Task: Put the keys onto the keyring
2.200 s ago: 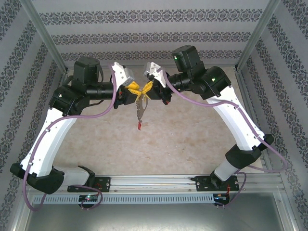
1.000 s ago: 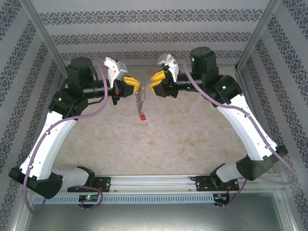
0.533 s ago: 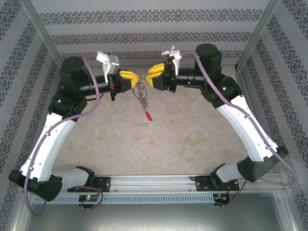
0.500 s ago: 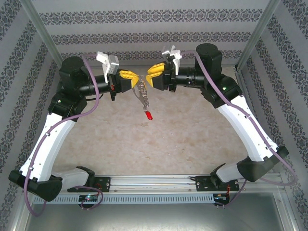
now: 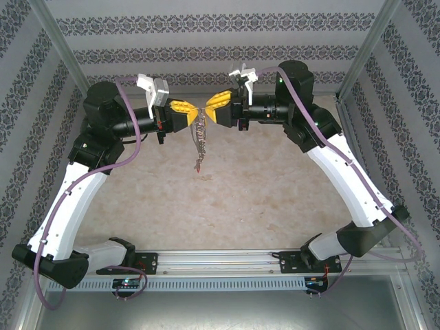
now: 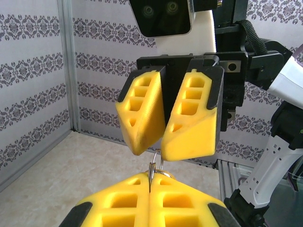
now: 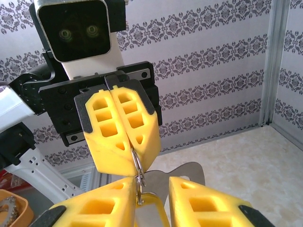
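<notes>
Left wrist view: the left hand (image 6: pixel 150 178) has its yellow fingers pressed together, pinching the thin grey metal keyring loop (image 6: pixel 155 166) by its edge. Just beside the loop, the right hand (image 6: pixel 159 145) has come in close, its fingers a narrow gap apart (whether they clamp anything, I cannot tell). This looks like the start of a threading attempt, though I cannot pick out the small key. Below the loop hang the silvery chain (image 5: pixel 200 141) and small red plastic tag (image 5: pixel 198 166), clear of the beige surface (image 5: pixel 261 199). Half a second earlier the right hand stood apart from the loop, and the tag swung out to the loop's right.
</notes>
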Robot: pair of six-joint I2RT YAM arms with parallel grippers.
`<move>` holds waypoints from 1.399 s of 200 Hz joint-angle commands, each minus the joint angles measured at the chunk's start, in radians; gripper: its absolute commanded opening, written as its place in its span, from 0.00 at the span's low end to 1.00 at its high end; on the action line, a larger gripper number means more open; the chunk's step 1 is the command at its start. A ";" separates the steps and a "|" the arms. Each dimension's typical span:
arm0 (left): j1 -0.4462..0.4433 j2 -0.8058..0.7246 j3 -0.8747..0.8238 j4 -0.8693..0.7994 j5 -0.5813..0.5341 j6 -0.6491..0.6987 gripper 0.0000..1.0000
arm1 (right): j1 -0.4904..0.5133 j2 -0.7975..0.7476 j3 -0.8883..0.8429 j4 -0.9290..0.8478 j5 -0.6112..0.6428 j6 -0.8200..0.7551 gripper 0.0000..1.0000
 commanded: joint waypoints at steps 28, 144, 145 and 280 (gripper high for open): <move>0.012 -0.012 0.011 0.047 0.021 0.000 0.00 | 0.002 0.013 0.018 0.012 -0.039 0.002 0.01; 0.027 -0.010 0.022 0.044 0.018 0.012 0.00 | 0.005 0.030 0.023 -0.114 -0.006 -0.080 0.00; 0.027 -0.011 0.021 0.045 0.018 0.012 0.00 | 0.005 0.030 0.023 -0.114 -0.005 -0.081 0.00; 0.030 -0.006 0.025 0.053 0.039 0.000 0.00 | 0.042 0.072 0.032 -0.066 0.025 -0.037 0.00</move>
